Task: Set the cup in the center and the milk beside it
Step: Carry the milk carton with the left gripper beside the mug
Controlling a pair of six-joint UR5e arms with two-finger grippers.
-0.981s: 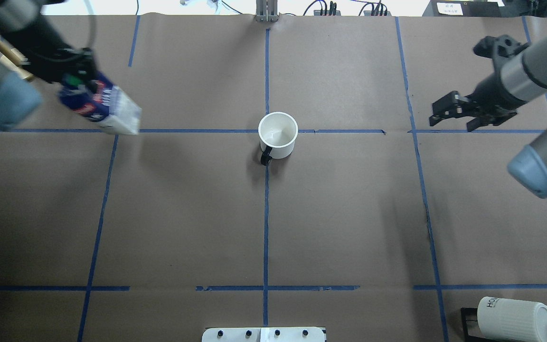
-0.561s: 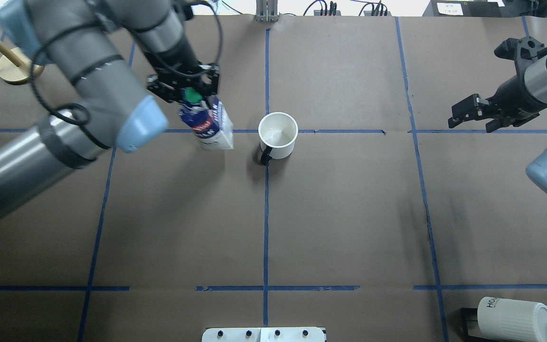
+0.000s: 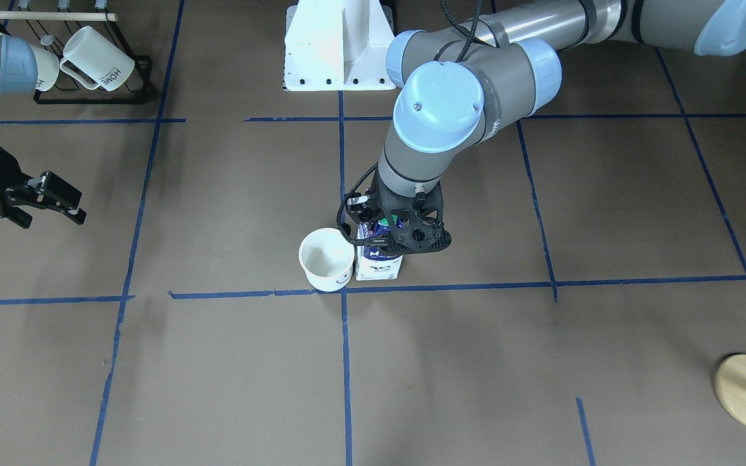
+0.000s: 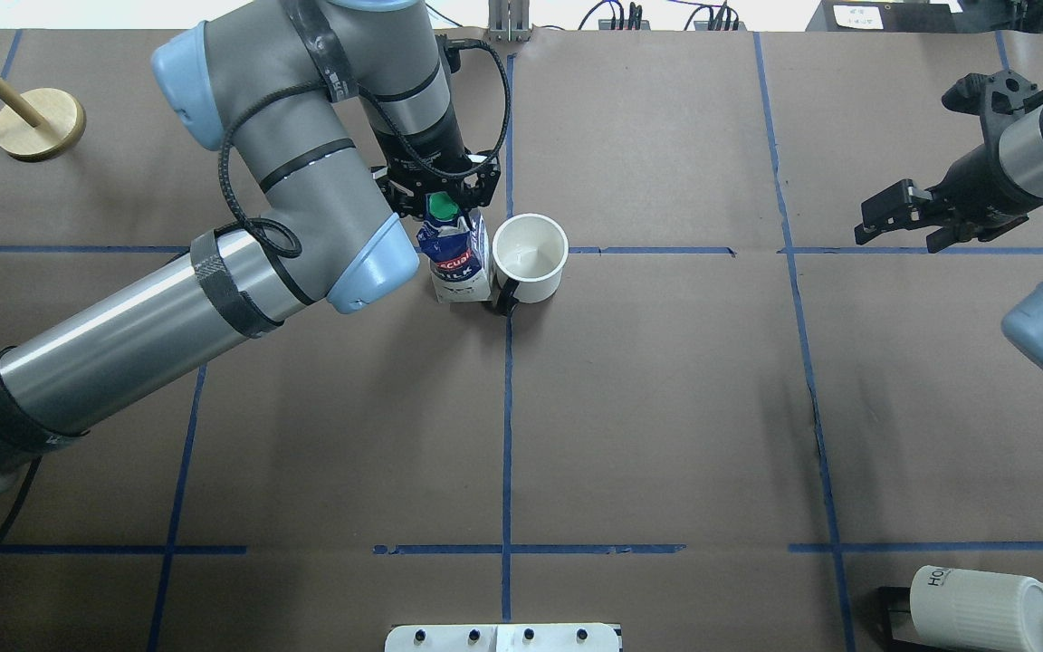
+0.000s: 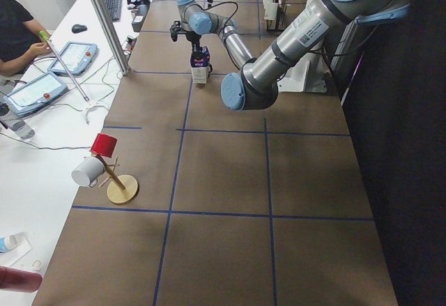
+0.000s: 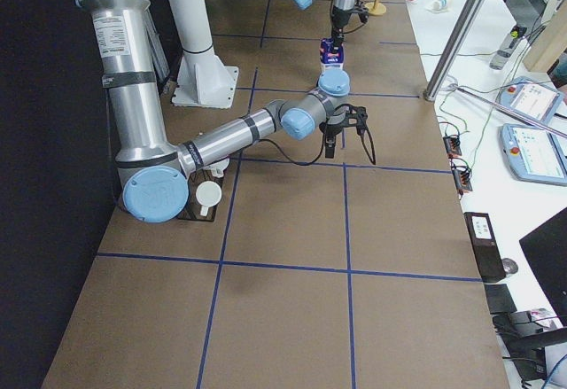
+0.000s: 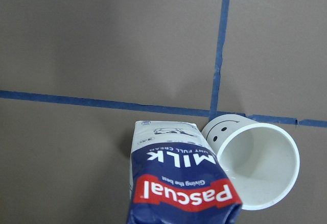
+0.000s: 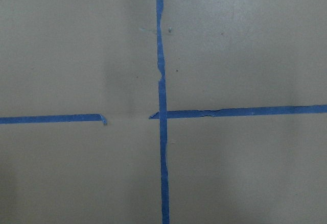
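Overhead exterior view is showing the cup (image 4: 531,258) sitting upright over the center (image 7: 212,113), just beside the left end effector (image 4: 438,204) on the side toward the right end effector (image 4: 899,225). So the cup half of the task is looking done.

The milk (image 4: 460,263) is hanging straight below the left end effector, which is clamping the carton top by the green cap. The carton is standing upright, just beside the cup and possibly touching it; I cannot tell. Its base is looking down on the bench (image 4: 666,407) or barely above it, and contact is not resolving in any view.

Left to do, as I am judging it: settle the carton if it is not down, let go, and lift clear without knocking the cup.

The right end effector is hovering well away from both things with its fingers apart, carrying nothing. Its wrist view is showing only tape lines.

Counts:
- One smiley cup and one milk carton.
- Two ribbed HOME mugs, one (image 3: 98,61) on a black rack (image 3: 133,97) and one (image 3: 43,68) half hidden by the right arm, both far from either end effector.
- One wooden stand (image 4: 37,122) far out past the left end effector, carrying one red cup (image 5: 104,144) and one pale cup (image 5: 87,172) in the exterior left view.
- Two arms and two end effectors.
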